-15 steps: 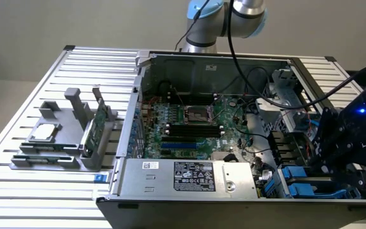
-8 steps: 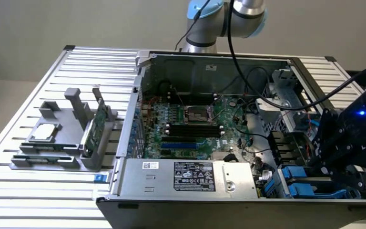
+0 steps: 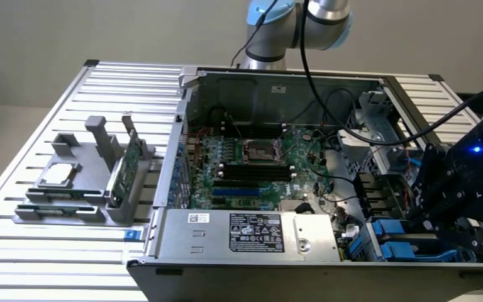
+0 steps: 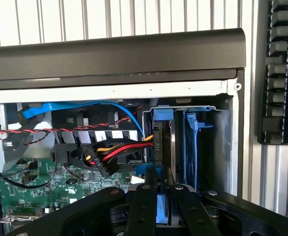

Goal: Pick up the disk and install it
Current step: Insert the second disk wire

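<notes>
Exterior view
Setting: an open computer case (image 3: 309, 157) lies on a ribbed metal table (image 3: 23, 189).
Writing: the grey power supply box (image 3: 246, 231) carries a white label and a dark one with small print too fine to read; a small white sticker sits at its corner.
Board: a green main board (image 3: 258, 170) with a silver socket frame, black memory slots and one blue slot.
Rack: a grey holder (image 3: 82, 182) on the exterior view's left keeps a small square silver chip (image 3: 60, 175) lying flat and a thin green card (image 3: 124, 170) on edge.
Arm: the grey and pale blue arm (image 3: 300, 25) rises behind the case; black cables hang from it.
Gripper: the black gripper (image 3: 447, 217) hangs over the case corner at the exterior view's right, a blue light glowing on it.
Disk: blue plastic rails of the disk (image 3: 409, 248) show in the bay just under the gripper, close to the case wall, little room either side.

Wrist view
Gripper: two black fingers (image 4: 144, 206) stand close together, pinching the blue rail of the disk (image 4: 162, 142).
Disk: on edge inside the metal bay, beside an empty blue rail (image 4: 192, 142).
Wires: red, yellow and black leads (image 4: 119, 152) plug in at its side; a blue ribbon cable (image 4: 84, 108) arcs above.
Edge: the dark case rim (image 4: 114, 54) runs across.
Outside: a black keyboard (image 4: 281, 73) lies on the table slats.
</notes>
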